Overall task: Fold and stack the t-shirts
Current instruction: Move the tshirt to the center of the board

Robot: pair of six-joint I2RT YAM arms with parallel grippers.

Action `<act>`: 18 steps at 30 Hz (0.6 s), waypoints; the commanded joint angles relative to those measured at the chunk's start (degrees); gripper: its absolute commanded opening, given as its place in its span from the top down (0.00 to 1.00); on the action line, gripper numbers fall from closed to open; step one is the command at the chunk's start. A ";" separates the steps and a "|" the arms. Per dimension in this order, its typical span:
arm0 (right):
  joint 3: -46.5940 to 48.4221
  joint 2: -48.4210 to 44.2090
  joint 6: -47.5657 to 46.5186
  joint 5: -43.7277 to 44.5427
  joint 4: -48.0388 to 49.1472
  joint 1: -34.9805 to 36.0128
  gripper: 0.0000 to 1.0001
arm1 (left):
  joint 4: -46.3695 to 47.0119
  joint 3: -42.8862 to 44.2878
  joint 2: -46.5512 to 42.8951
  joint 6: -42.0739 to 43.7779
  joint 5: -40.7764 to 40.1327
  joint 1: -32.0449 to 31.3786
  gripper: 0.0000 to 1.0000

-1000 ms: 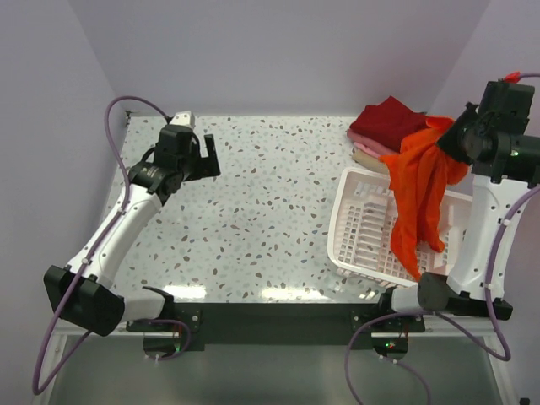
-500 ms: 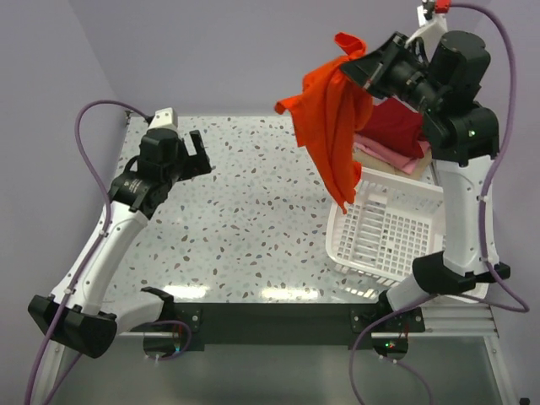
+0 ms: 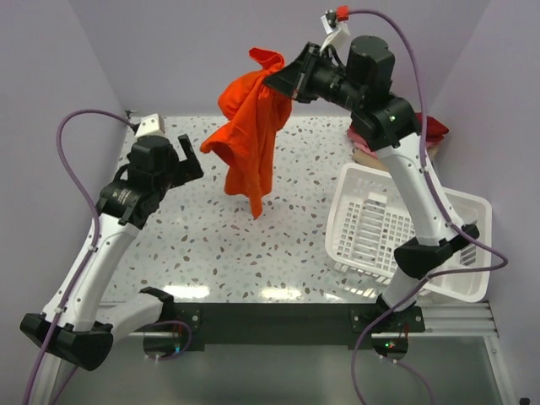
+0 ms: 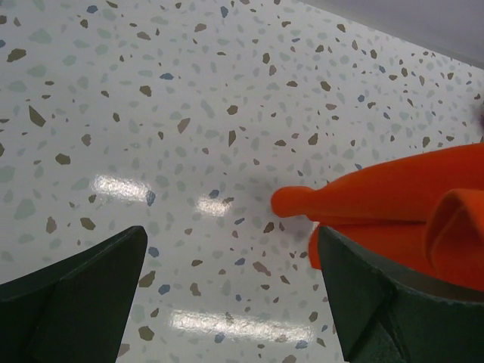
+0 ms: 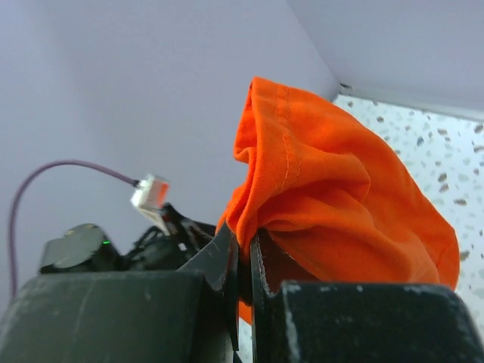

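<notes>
My right gripper (image 3: 277,78) is shut on the bright orange-red t-shirt (image 3: 251,139) and holds it high over the middle of the table, so the cloth hangs down bunched. In the right wrist view the jaws (image 5: 243,240) pinch a fold of the orange-red t-shirt (image 5: 333,197). My left gripper (image 3: 190,159) is open and empty, just left of the hanging shirt. In the left wrist view the shirt's lower tip (image 4: 393,208) hangs above the table by the right finger (image 4: 378,302). Folded dark red shirt (image 3: 430,128) and a pink shirt (image 3: 364,153) lie at the back right, mostly hidden by my right arm.
A white plastic lattice basket (image 3: 380,228) stands at the right, in front of the folded stack. The speckled tabletop (image 3: 253,245) stretches between the arms. Purple walls close in the back and sides.
My right gripper has lifted the orange-red t-shirt out of the basket and swung it up and left over the table. My left arm has moved slightly up and to the left.
</notes>
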 commanded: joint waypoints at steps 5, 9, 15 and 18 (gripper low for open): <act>-10.94 4.63 -6.19 7.83 -9.76 1.45 0.51 | -4.34 0.70 -3.00 -3.80 -7.05 0.17 0.00; -9.52 10.28 -14.97 13.80 -21.92 1.80 0.10 | -4.61 -2.63 -2.92 -5.56 -8.55 0.08 0.00; -29.45 2.32 -15.44 12.85 -17.21 2.06 0.07 | -0.66 -9.84 0.24 -7.40 -2.67 0.17 0.00; -39.47 -0.77 -13.42 10.92 -13.97 1.98 0.07 | 5.66 -13.53 1.47 -7.05 3.99 0.17 0.02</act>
